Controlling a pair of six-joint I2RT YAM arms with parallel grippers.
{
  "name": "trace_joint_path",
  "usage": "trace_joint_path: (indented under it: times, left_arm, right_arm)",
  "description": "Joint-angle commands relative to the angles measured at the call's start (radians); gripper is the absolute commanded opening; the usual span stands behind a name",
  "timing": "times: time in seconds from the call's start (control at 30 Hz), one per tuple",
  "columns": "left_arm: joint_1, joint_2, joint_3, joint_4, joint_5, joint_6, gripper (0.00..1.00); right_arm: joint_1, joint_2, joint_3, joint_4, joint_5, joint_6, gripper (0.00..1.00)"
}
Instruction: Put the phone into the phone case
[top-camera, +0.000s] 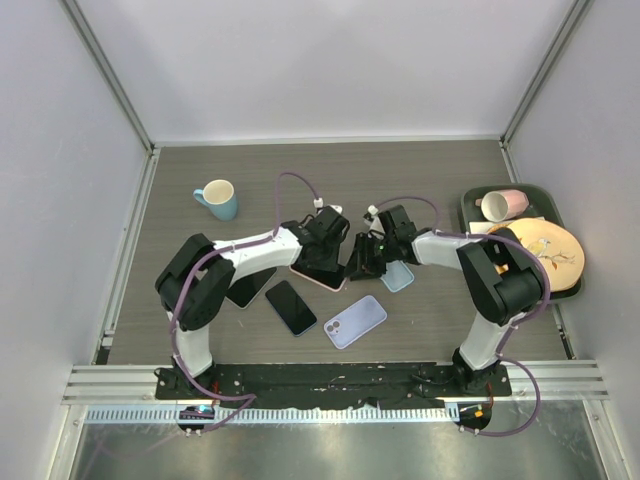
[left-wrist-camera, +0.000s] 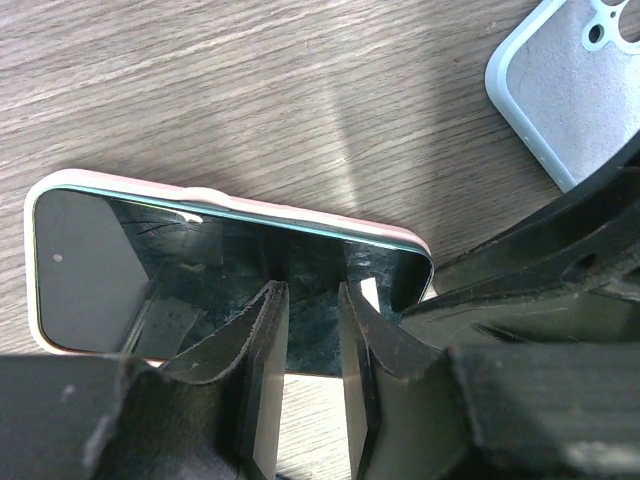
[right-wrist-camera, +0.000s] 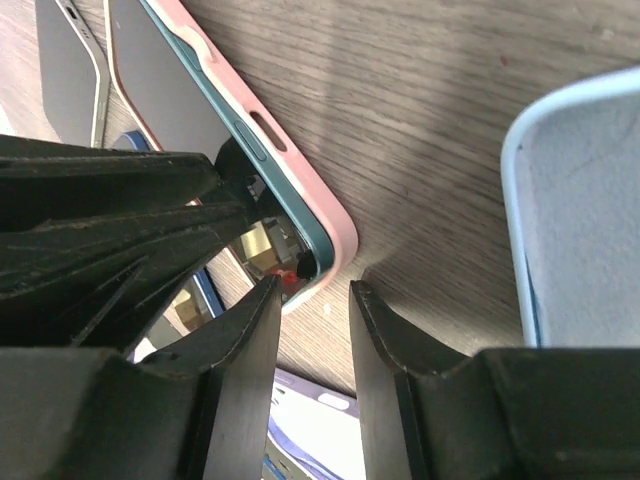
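Left hand (top-camera: 325, 232) hangs over the middle of the bench (top-camera: 420, 170), its fingers (left-wrist-camera: 262, 340) a narrow slit apart with nothing between them, tips down at the dark screen of the phone (left-wrist-camera: 100, 260). This teal-edged phone lies face up inside the pink case (left-wrist-camera: 230, 203) (whether every corner is seated, I cannot tell). Right hand (right-wrist-camera: 310, 290) sits at the case corner nearest the bench's right edge, fingers also slightly parted and gripping nothing.

Crowding that corner, just beside it toward the right edge, is an empty light blue case (top-camera: 398, 276), lining up. Toward the near edge lie a black phone (top-camera: 290, 307) and a lavender phone (top-camera: 355, 321), camera side up. Another dark phone (top-camera: 250, 287) is partly hidden under the left arm. A teal mug (top-camera: 218, 198) stands toward the far-left corner. A green tray (top-camera: 470, 200) at the right edge carries a pink cup (top-camera: 503, 204) and a yellow plate (top-camera: 545, 250), its pattern too small to read.
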Motion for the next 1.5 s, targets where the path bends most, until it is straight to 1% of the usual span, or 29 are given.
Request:
trace_joint_path:
  times: [0.0,0.13,0.2,0.27,0.3,0.4,0.43,0.53,0.57,0.63,0.67,0.77,0.83,0.87,0.93,0.97,1.1,1.23,1.33,1.43,1.47]
  left_arm:
    - [0.000,0.032,0.025,-0.010,-0.003,0.016,0.29]
    - [-0.002,0.052,0.036,-0.022,-0.003,0.021,0.26]
    - [-0.002,0.057,0.042,-0.024,0.003,0.022,0.24]
    - [0.000,0.068,0.051,-0.035,0.004,0.024,0.22]
    - [-0.002,0.072,0.054,-0.039,0.006,0.025,0.21]
    - [-0.002,0.091,0.070,-0.056,0.014,0.027,0.18]
    - [0.000,0.094,0.071,-0.061,0.015,0.028,0.18]
    - [-0.002,0.111,0.079,-0.068,0.021,0.030,0.15]
    - [-0.002,0.117,0.085,-0.071,0.023,0.031,0.12]
    - [-0.002,0.141,0.093,-0.085,0.021,0.031,0.08]
    - [0.000,0.149,0.102,-0.091,0.024,0.031,0.04]
    - [-0.002,0.176,0.108,-0.096,0.053,0.028,0.00]
    - [-0.002,0.192,0.111,-0.099,0.063,0.027,0.00]
    - [-0.002,0.195,0.111,-0.099,0.064,0.025,0.00]
    - [-0.002,0.198,0.113,-0.099,0.064,0.024,0.00]
    - [-0.002,0.198,0.113,-0.099,0.069,0.024,0.00]
    - [0.000,0.192,0.114,-0.093,0.063,0.022,0.00]
    - [-0.002,0.169,0.117,-0.087,0.034,0.021,0.00]
    - [-0.002,0.134,0.123,-0.084,0.003,0.024,0.01]
    - [0.000,0.072,0.123,-0.079,-0.050,0.030,0.07]
    - [0.000,0.052,0.119,-0.076,-0.067,0.031,0.11]
  right_arm:
    - [-0.010,0.059,0.018,0.042,0.020,0.008,0.39]
    - [-0.012,0.086,0.033,0.048,0.037,0.015,0.38]
    - [-0.012,0.097,0.040,0.036,0.067,0.005,0.36]
    - [-0.012,0.108,0.053,0.002,0.110,-0.008,0.33]
    - [-0.012,0.116,0.059,-0.015,0.135,-0.021,0.29]
    - [-0.007,0.123,0.078,-0.075,0.228,-0.048,0.27]
    - [-0.004,0.126,0.082,-0.099,0.280,-0.053,0.27]
    - [0.002,0.137,0.099,-0.133,0.331,-0.070,0.26]
    - [0.006,0.142,0.109,-0.139,0.362,-0.070,0.25]
    - [0.009,0.166,0.116,-0.151,0.373,-0.074,0.24]
    - [0.011,0.174,0.125,-0.154,0.388,-0.076,0.22]
    - [0.016,0.200,0.133,-0.151,0.402,-0.074,0.20]
    - [0.016,0.209,0.136,-0.151,0.411,-0.076,0.19]
    - [0.019,0.214,0.141,-0.153,0.417,-0.077,0.16]
    - [0.020,0.221,0.152,-0.171,0.449,-0.079,0.13]
    - [0.022,0.223,0.156,-0.174,0.455,-0.079,0.09]
    - [0.031,0.234,0.165,-0.185,0.497,-0.077,0.01]
    - [0.046,0.241,0.178,-0.202,0.549,-0.070,0.01]
    - [0.051,0.232,0.181,-0.188,0.548,-0.061,0.01]
    - [0.049,0.209,0.190,-0.174,0.538,-0.051,0.01]
    - [0.048,0.196,0.202,-0.170,0.525,-0.050,0.01]
